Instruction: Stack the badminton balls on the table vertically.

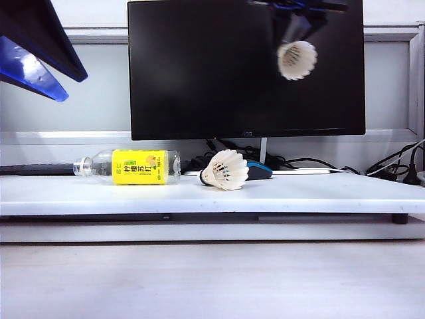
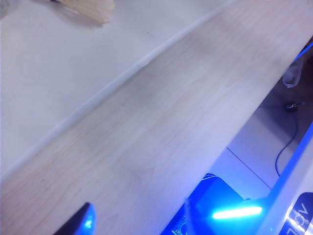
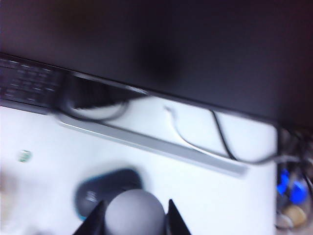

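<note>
Right gripper up high in front of monitor, jaws clamped on cork tip of one shuttlecock (feather skirt hangs downward). Second shuttlecock lies on its side on white table, near blue-black mouse, near yellow-label bottle. Left gripper raised at upper left, holds nothing; jaws part open.
</note>
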Action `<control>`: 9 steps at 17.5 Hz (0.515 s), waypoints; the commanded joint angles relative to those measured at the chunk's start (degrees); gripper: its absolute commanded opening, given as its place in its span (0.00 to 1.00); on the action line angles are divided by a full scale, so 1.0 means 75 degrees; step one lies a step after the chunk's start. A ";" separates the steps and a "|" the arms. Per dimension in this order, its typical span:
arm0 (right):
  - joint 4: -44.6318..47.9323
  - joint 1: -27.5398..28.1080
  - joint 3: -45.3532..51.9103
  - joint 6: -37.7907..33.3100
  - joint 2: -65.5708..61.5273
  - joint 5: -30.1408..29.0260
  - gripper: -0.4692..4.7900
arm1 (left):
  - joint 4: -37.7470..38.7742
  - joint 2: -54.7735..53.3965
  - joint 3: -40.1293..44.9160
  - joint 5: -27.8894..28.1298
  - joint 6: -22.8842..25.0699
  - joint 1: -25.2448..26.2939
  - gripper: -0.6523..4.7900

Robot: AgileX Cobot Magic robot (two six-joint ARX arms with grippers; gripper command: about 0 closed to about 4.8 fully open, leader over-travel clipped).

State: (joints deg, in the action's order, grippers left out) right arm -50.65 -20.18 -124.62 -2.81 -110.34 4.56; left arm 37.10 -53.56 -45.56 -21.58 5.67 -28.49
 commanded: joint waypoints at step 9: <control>0.1647 -0.0312 0.2092 0.0216 0.2186 0.0119 0.28 | -0.0166 0.0000 -0.0050 0.0020 0.0047 0.0003 0.57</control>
State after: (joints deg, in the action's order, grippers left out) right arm -41.39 -22.52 -110.56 -1.43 -96.51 5.19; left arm 36.67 -53.65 -45.56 -21.43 5.78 -28.49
